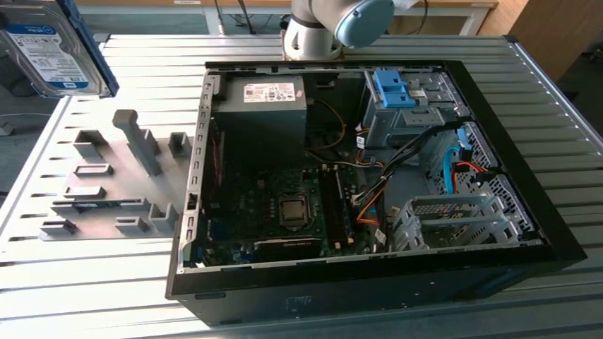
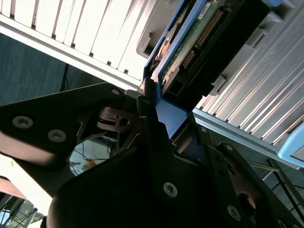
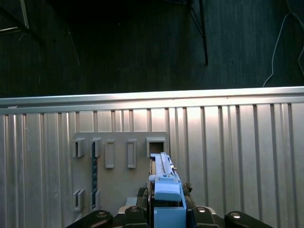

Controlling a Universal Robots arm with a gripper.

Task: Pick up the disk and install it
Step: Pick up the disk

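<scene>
**Disk held above the fixture plate.** The gripper (image 2: 172,124) is clamping the disk (image 2: 190,45) by its blue frame, with its fingers (image 2: 148,114) pressing against the plastic edge. The drive's green circuit board (image 2: 183,50) is facing the second wrist view. In the exterior view the disk (image 1: 52,49) is hanging in the air at the exterior view's left, label showing, well apart from the open computer case (image 1: 377,282). In the first wrist view it is hovering over the grey fixture plate (image 3: 118,175) on the slatted metal table (image 3: 247,156). Inside the case, a blue latch piece is sitting on top of the bay at the back right, across a gap from the power supply (image 1: 268,113).
</scene>
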